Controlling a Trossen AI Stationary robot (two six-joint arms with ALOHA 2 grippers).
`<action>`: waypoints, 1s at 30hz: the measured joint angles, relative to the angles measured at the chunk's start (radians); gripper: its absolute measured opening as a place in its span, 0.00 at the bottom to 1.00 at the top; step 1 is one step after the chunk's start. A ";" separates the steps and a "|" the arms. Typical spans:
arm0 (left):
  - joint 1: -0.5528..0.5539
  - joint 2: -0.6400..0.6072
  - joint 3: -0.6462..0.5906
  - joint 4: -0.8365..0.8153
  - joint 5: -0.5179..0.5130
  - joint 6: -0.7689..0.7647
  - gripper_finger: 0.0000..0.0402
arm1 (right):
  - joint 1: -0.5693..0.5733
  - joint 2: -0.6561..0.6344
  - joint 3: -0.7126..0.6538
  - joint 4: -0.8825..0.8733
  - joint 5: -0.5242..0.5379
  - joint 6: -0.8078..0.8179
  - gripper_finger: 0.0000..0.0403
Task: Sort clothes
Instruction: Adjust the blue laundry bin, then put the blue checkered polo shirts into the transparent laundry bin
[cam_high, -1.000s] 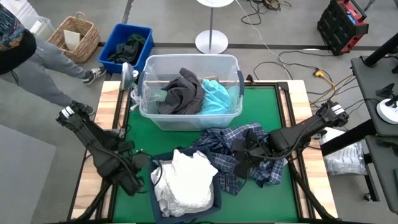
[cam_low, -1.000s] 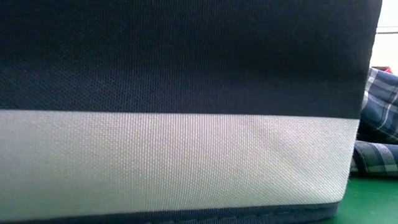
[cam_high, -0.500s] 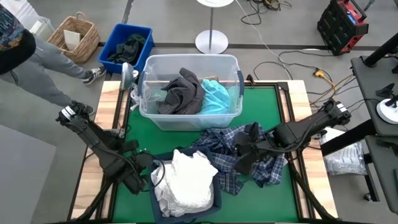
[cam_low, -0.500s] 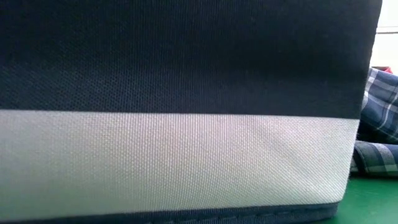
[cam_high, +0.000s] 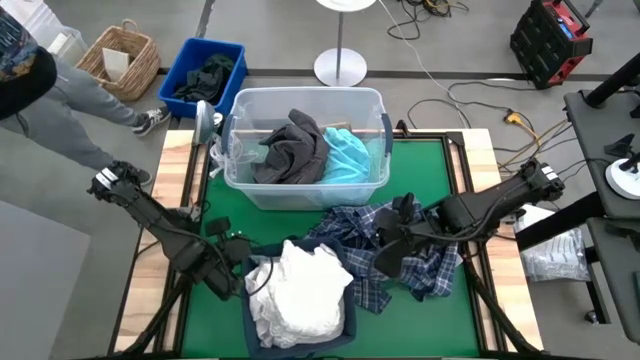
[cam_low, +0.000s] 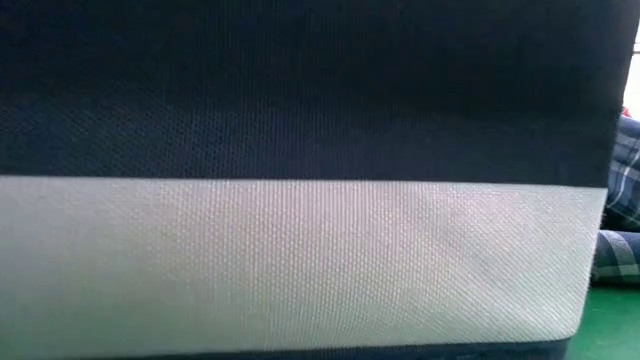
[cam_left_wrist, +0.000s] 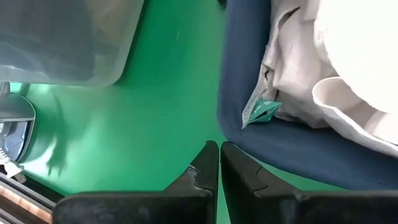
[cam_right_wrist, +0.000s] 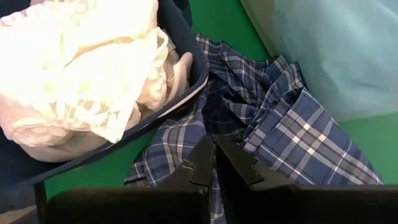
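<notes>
White clothes (cam_high: 298, 290) in navy bin (cam_high: 350, 322), blue-and-white plaid shirt (cam_high: 372, 240), grey garment (cam_high: 292, 148), teal garment (cam_high: 350, 155), green table mat (cam_high: 425, 170)

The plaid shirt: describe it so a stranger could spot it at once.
On the green table, look just in front of the clear plastic tub, right of the navy fabric bin heaped with white clothes. The plaid shirt lies crumpled there, the only checked blue-and-white garment.

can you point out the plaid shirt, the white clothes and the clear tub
plaid shirt (cam_high: 352, 226), high view, on its bare left part beside the right claw
white clothes (cam_high: 300, 290), high view, middle of the pile
clear tub (cam_high: 305, 95), high view, its far rim
</notes>
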 joint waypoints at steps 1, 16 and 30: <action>0.007 -0.007 0.000 0.000 0.000 0.005 0.00 | -0.002 0.000 0.000 0.000 0.000 -0.001 0.03; 0.033 -0.104 0.260 -0.106 -0.211 0.059 0.00 | -0.029 -0.068 -0.015 -0.302 -0.202 -0.062 0.03; 0.033 -0.068 0.548 -0.103 -0.489 0.255 0.00 | 0.023 -0.097 -0.317 0.000 -0.236 -0.221 0.49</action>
